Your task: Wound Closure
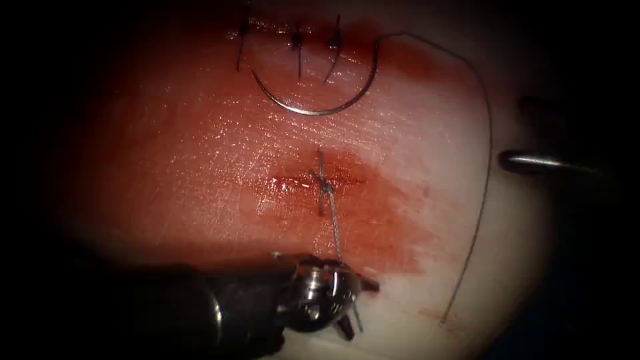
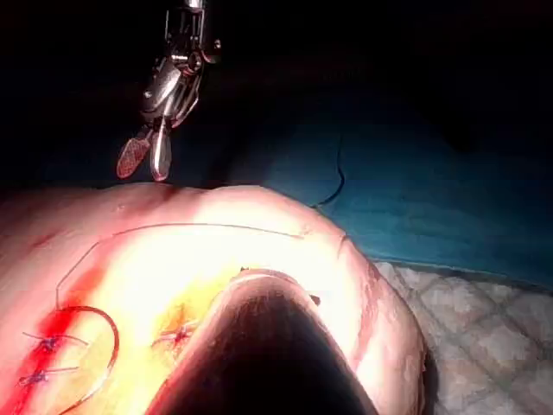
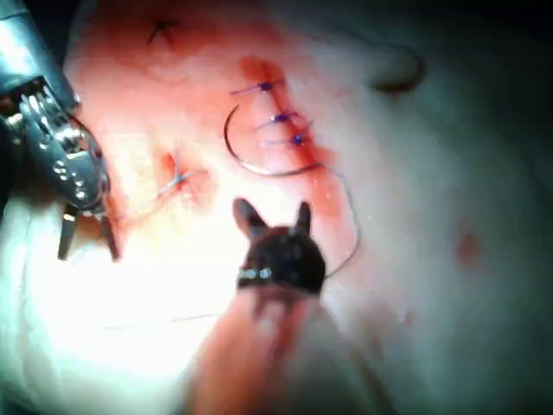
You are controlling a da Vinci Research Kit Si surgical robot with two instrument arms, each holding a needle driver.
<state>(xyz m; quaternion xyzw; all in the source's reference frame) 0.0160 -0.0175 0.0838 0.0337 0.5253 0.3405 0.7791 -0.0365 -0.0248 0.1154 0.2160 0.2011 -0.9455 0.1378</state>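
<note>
Tissue (image 1: 200, 167) bears one loose needle (image 1: 313, 110), apparently five stitches, two empty claws.

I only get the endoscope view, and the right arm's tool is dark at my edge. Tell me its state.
Observer: In its own wrist view the right arm's tool has its jaws open and holds nothing.
Operator: Now check the left one.
Observer: The right wrist view shows the left arm's tool with jaws apart, gripping nothing. The thin dark thread from the knotted stitch runs toward it.
Operator: Give me the right tool's height.
Observer: In the left wrist view it hangs above the pale pork tissue, touching nothing. The curved steel needle lies loose on the tissue, held by neither.
</note>
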